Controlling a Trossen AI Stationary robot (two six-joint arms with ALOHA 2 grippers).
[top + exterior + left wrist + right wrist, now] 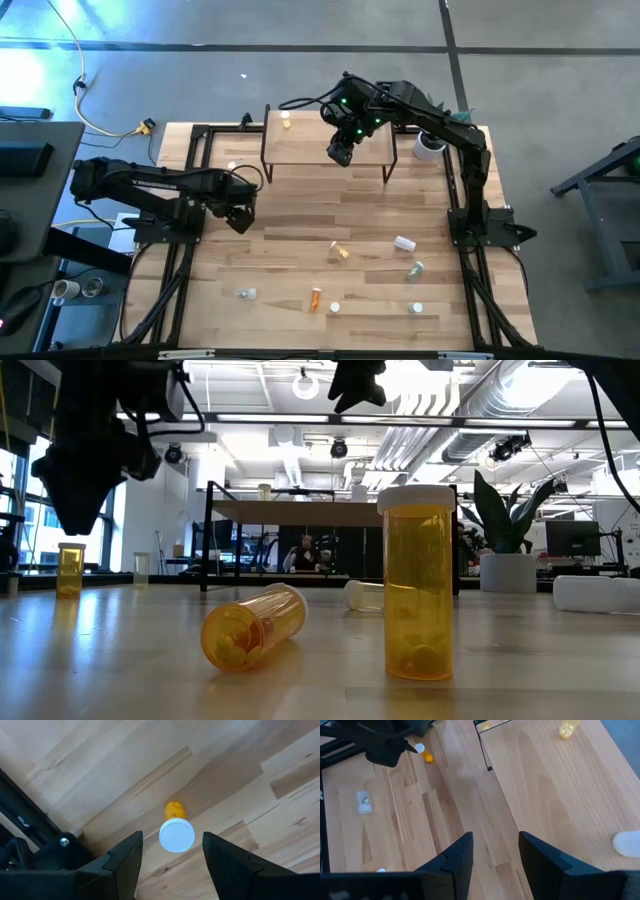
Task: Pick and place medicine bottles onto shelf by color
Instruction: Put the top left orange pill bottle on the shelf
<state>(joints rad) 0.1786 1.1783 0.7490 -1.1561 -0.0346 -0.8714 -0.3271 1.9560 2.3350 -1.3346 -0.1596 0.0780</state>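
Left end effector (170,857) hovers open and empty over an upright yellow bottle (176,831) on the table near the shelf (325,150), probably pre-grasp, next descend and close; right end effector (492,855) open, empty above the shelf.

— What do we see around the surface (300,240)?

— From above we see a grey concrete floor (560,90) with dark seams, a yellow cable (100,120) trailing across it, and a dark desk (30,160) at the left edge.

— And looking level across?

— We look into a bright open workspace: a white ceiling with exposed ducts (480,410) and pipes, a round lamp (306,385), and tall windows (20,510) on the left. A large potted plant (505,530) stands at right beside a monitor (572,540). We also see a person (303,554) seated far back.
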